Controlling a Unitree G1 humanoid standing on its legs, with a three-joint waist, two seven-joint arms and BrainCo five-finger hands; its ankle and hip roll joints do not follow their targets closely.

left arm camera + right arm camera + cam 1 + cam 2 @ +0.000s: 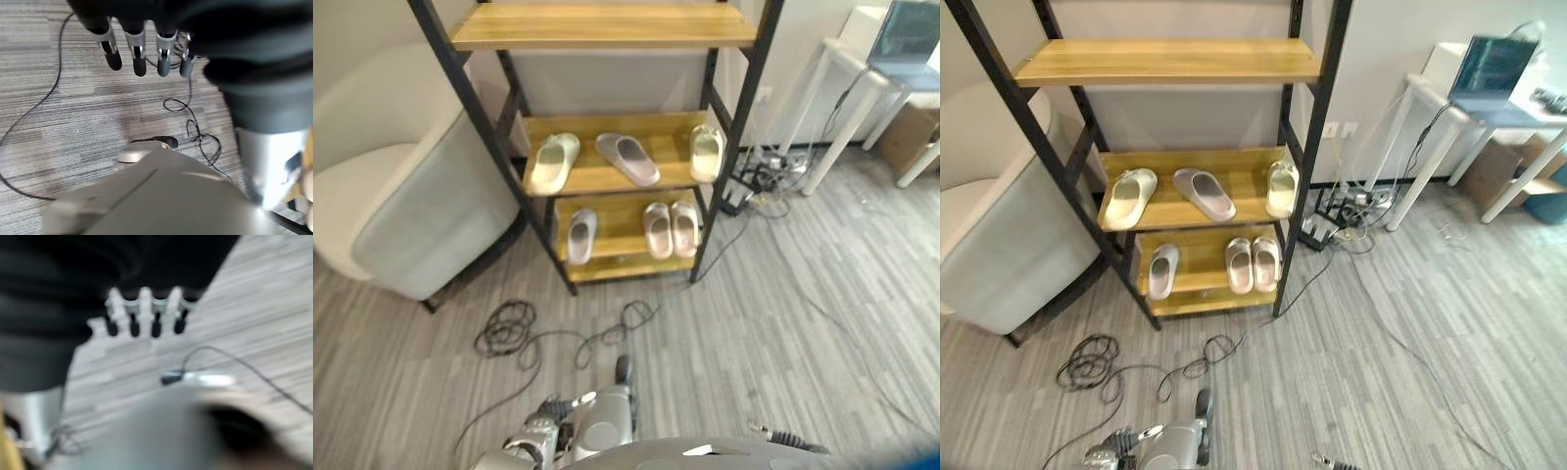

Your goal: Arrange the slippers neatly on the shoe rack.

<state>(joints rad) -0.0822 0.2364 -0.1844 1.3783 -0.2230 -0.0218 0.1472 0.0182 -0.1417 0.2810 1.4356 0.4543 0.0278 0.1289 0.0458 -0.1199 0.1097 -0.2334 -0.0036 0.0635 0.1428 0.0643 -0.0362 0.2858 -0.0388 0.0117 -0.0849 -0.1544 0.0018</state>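
The shoe rack (pixel 736 147) has a black frame and wooden shelves, and stands on the floor ahead of me. On its middle shelf lie a pale green slipper (pixel 553 162) at the left, a grey-pink slipper (pixel 628 159) set at an angle in the middle, and another pale green slipper (pixel 707 152) at the right. The bottom shelf holds a single grey-pink slipper (pixel 581 235) at the left and a side-by-side pair (pixel 670 229) at the right. The top shelf (pixel 1165 61) is bare. My left hand (pixel 139 54) hangs over the floor with relaxed fingers and holds nothing. My right hand (pixel 144 316) does the same.
A white armchair (pixel 401 196) stands close to the rack's left side. A power strip with tangled wires (pixel 759 181) lies on the floor by the rack's right post. Further right, a laptop (pixel 1491 70) sits on white tables (pixel 1430 108).
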